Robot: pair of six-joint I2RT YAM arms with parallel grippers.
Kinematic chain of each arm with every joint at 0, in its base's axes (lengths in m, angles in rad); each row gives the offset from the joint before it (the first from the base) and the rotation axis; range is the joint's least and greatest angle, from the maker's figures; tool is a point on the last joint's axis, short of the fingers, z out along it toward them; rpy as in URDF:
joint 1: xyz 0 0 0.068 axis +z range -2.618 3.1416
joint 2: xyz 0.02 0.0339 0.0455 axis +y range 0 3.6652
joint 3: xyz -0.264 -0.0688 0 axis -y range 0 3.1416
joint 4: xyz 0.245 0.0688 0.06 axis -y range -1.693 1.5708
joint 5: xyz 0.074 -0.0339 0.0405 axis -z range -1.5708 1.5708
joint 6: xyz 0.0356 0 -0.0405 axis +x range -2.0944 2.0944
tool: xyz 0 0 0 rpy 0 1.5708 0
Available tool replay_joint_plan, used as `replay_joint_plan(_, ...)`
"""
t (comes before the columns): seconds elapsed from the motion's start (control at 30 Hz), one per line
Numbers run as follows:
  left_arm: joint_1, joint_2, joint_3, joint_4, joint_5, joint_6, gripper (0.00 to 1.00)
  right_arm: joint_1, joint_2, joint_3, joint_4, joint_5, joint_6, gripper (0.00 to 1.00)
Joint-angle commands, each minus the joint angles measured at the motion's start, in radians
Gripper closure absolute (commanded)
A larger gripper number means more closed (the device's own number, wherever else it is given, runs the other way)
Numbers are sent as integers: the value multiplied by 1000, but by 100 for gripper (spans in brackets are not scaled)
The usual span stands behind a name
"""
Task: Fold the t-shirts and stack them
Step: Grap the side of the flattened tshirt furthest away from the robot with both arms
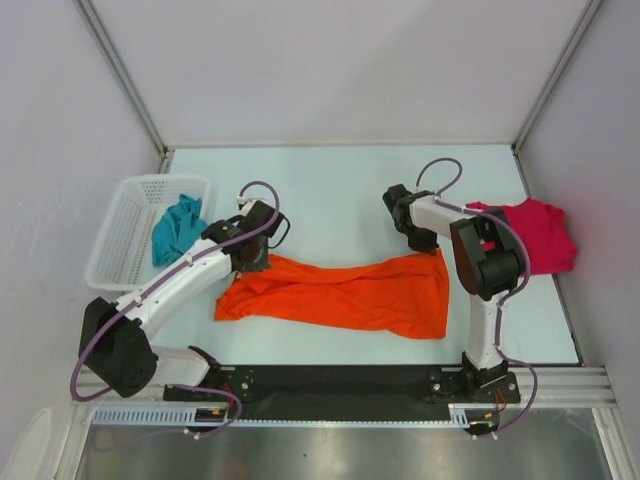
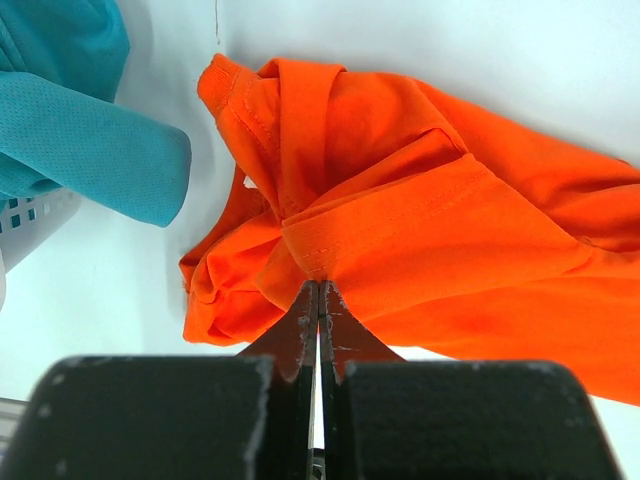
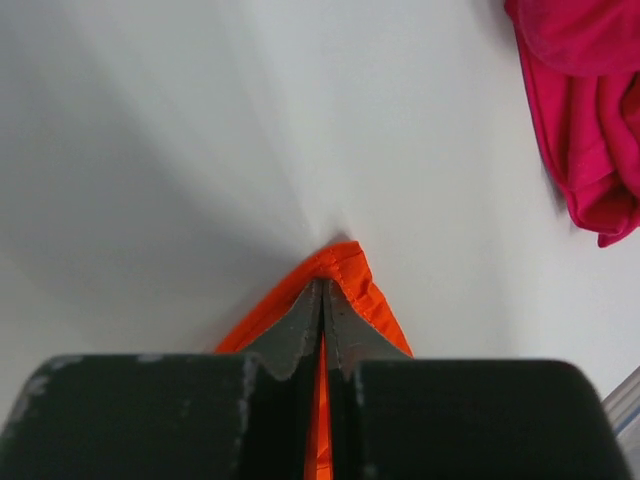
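Orange shirt (image 1: 340, 295) pinched at both ends, along the surface's (image 1: 330, 190) near edge.
Left gripper (image 2: 318, 288) and right gripper (image 3: 322, 288) are each clamped on its cloth; they should pull apart evenly, keeping it taut, to flatten it before folding.

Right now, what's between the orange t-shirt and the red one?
Bare table between orange t-shirt and red t-shirt in the right wrist view; from above, the right arm overhangs that gap.

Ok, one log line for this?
left claw: shut on orange t-shirt; right claw: shut on its corner; red t-shirt: heaped right; teal t-shirt: over basket rim
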Motion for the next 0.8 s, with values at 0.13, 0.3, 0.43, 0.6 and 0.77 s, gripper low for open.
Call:
replay_joint_plan(0.13, -4, -10, 42, -3, -30, 16, 100, -8, -23, -94, 98, -116, -8, 100)
replay_joint_plan(0.3, -4, -14, 39, -3, -30, 14, 100, -5, -88, -117, 103, -68, 7, 100)
replay_joint_plan(0.43, -4, -11, 36, 0, -29, 14, 100, -7, -97, -97, 78, -16, 16, 100)
replay_joint_plan(0.6, -4, -8, 31, 5, -27, 14, 100, 0, -11, -19, -29, 73, 56, 79)
replay_joint_plan(0.77, -4, -5, 27, 6, -32, 16, 100, 6, 4, -3, -26, 67, 59, 69)
